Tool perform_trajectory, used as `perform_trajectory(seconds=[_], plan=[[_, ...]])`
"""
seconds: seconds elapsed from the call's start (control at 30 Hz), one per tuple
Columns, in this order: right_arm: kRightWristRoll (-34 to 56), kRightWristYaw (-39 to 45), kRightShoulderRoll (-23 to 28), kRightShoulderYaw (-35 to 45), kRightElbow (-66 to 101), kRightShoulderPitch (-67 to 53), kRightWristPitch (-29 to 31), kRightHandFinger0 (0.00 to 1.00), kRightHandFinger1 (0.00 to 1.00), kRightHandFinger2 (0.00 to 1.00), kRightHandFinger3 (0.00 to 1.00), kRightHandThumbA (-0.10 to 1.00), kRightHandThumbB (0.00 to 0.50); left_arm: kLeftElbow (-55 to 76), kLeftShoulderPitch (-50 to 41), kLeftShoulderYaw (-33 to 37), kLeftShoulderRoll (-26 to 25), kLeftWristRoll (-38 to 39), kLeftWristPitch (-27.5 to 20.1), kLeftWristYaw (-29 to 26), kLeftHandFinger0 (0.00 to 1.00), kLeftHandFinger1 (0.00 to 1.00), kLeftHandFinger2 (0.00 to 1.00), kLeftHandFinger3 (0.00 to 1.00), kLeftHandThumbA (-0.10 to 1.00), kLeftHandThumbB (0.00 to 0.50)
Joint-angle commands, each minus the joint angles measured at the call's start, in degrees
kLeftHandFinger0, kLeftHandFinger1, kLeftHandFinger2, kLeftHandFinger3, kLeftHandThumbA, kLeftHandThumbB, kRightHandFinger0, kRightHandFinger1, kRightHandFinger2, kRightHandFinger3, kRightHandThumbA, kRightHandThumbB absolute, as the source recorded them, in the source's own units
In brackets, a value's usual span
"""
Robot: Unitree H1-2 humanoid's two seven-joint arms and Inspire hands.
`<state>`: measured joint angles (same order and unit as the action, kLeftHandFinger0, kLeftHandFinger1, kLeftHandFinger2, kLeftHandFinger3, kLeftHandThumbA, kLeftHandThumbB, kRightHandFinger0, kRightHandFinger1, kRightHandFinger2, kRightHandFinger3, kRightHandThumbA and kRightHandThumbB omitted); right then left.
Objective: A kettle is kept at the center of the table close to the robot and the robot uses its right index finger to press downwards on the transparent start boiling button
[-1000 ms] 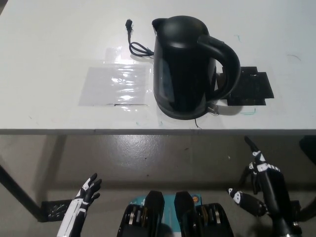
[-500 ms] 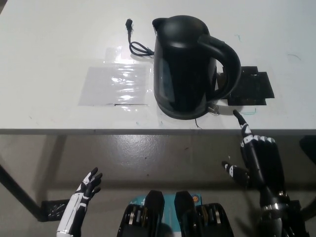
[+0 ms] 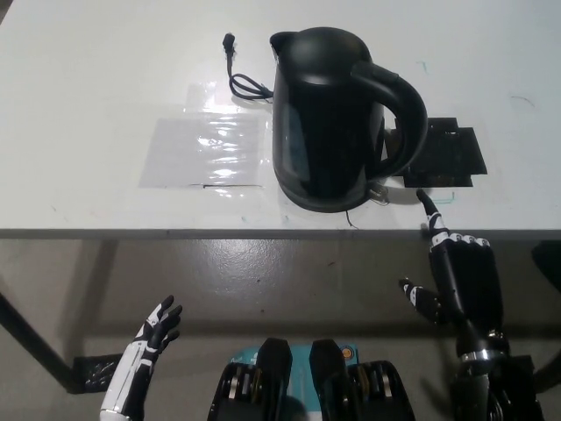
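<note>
A black kettle stands upright on the white table, near the front edge and a little right of the middle; its spout points to the far left and its looped handle faces right. At the foot of the handle, low on the kettle's right side, sits a small clear switch; it is tiny and pale against the tabletop, so whether it is up or down cannot be told. A black cord curls on the table just beyond the kettle's left side, its plug end lying free. A sheet of clear plastic film is stuck flat on the table left of the kettle, touching or nearly touching its base. A black mat lies behind the handle on the right, partly hidden by it.

The black right hand is raised in front of the table edge, below and right of the kettle; one finger is stretched forward with its tip over the table edge, close to the switch but apart from it, while the other fingers are curled in and the thumb sticks out to the side; it holds nothing. The white left hand rests at the lower left, in front of the table edge at about the height of the tabletop, fingers spread and empty.
</note>
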<state>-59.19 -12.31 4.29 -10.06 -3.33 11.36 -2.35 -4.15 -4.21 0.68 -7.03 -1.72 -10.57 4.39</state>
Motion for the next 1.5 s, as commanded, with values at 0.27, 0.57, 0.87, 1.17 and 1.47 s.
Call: perform_trajectory(seconds=[0.27, 0.57, 0.87, 1.17, 1.47], plan=[[4.13, 0.71, 0.0, -0.54, -1.06, 3.6, -1.99, 0.0, 0.0, 0.0, 1.0, 1.0, 0.193, 1.44, 0.79, -0.09, -0.57, 0.7, -1.24, 0.65, 1.0, 1.0, 1.0, 1.0, 1.0, 0.277], [4.77, 1.06, -0.27, -1.56, -2.65, 5.31, -3.23, 0.0, 0.0, 0.0, 1.0, 1.0, 0.181, 1.26, 1.02, -0.07, -0.7, 0.68, -1.38, 0.85, 1.0, 1.0, 1.0, 1.0, 1.0, 0.264], [5.5, 1.33, 0.04, -2.54, -4.01, 6.15, -4.42, 0.0, 0.0, 0.0, 1.0, 1.0, 0.181, 1.2, 1.14, -0.11, -0.41, 0.99, -1.02, 1.05, 1.0, 1.0, 1.0, 1.0, 1.0, 0.276], [6.14, 0.23, 0.52, -3.56, -6.5, 7.17, -3.82, 0.0, 0.0, 0.0, 1.0, 1.0, 0.164, 0.86, 1.43, -0.15, -0.53, 0.95, -1.28, 1.24, 1.0, 1.0, 1.0, 1.0, 1.0, 0.269], [6.69, 0.36, 0.69, -4.24, -7.78, 8.76, -4.21, 0.0, 0.0, 0.0, 1.0, 1.0, 0.165, -0.08, 1.57, -0.06, -0.29, 0.63, -2.47, 0.92, 1.0, 1.0, 1.0, 1.0, 1.0, 0.267]])
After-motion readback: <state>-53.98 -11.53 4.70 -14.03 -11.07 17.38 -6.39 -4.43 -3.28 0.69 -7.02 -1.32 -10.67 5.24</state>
